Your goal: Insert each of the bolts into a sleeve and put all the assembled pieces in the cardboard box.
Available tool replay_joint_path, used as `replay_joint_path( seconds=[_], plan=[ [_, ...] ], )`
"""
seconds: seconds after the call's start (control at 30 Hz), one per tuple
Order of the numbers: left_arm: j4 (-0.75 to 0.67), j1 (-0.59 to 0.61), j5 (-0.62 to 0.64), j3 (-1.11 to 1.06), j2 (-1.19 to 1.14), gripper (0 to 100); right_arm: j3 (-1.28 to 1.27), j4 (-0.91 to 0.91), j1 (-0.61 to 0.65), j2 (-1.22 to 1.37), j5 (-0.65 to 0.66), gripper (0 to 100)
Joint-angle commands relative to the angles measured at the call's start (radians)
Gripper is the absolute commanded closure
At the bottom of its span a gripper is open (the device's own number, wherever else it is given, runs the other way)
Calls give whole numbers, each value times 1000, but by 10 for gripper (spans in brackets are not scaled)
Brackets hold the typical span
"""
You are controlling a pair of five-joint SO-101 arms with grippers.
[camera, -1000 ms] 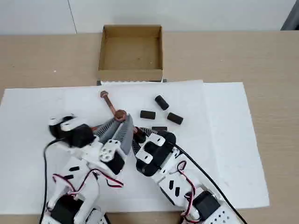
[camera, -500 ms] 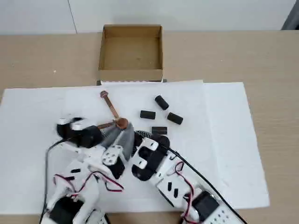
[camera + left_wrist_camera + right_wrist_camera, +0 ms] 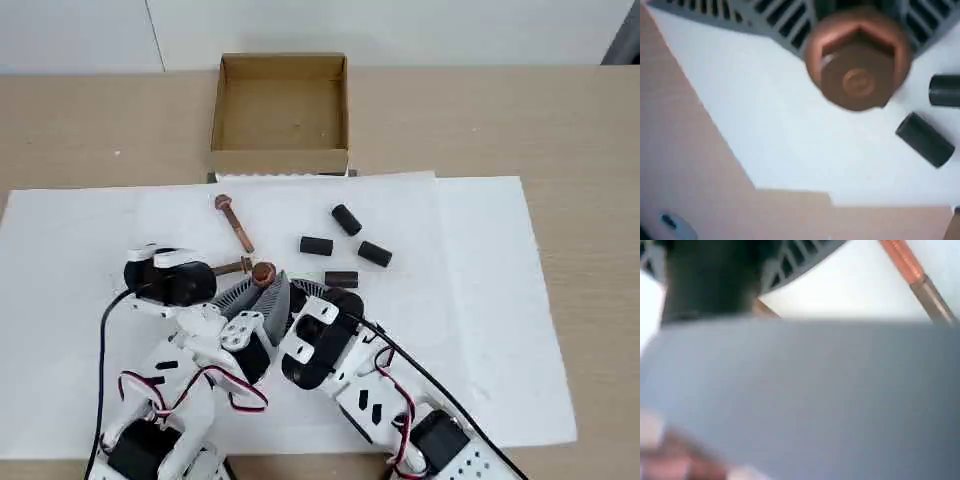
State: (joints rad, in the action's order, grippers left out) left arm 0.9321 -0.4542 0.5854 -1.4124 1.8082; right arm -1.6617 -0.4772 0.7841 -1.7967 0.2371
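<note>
Nearest, the left gripper (image 3: 260, 287) has its fingers (image 3: 240, 293) clamped on a copper bolt (image 3: 262, 272). Just beyond, four black sleeves (image 3: 341, 279) and two more bolts (image 3: 236, 226) lie loose on white paper (image 3: 470, 300). Best to line the shaft squarely with a sleeve's bore before pushing. Farthest, the cardboard box (image 3: 280, 160) waits.

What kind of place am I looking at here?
Probably a robotics lab or workshop bench: two small robot arms at a wooden table, a white paper sheet as work mat, and a cardboard box.
</note>
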Motion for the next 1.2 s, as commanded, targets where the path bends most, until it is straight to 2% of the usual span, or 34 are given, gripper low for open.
replay_joint_path(
  seconds=[0.0, 0.1, 0.47, 0.73, 0.8, 0.93, 1.03, 1.17],
  plan=[
    [51, 6, -25, 30, 6, 849, 52, 27, -10, -18, 11, 996],
    [92, 12, -80, 33, 6, 758, 51, 25, -10, -18, 11, 996],
    [110, 17, -91, 113, 6, 754, 48, 18, -12, -18, 11, 996],
    [110, 201, -230, 162, 5, 758, 28, 18, -31, -18, 12, 996],
    [110, 238, -265, 162, 6, 805, 28, 18, -33, -18, 12, 996],
    [107, 269, -325, 156, 6, 1000, 26, 18, -65, -18, 11, 996],
    [107, 276, -388, 125, 8, 994, 26, 18, -111, -18, 11, 996],
    [104, 347, -450, 35, 8, 994, 15, 16, -186, -18, -3, 996]
  ],
)
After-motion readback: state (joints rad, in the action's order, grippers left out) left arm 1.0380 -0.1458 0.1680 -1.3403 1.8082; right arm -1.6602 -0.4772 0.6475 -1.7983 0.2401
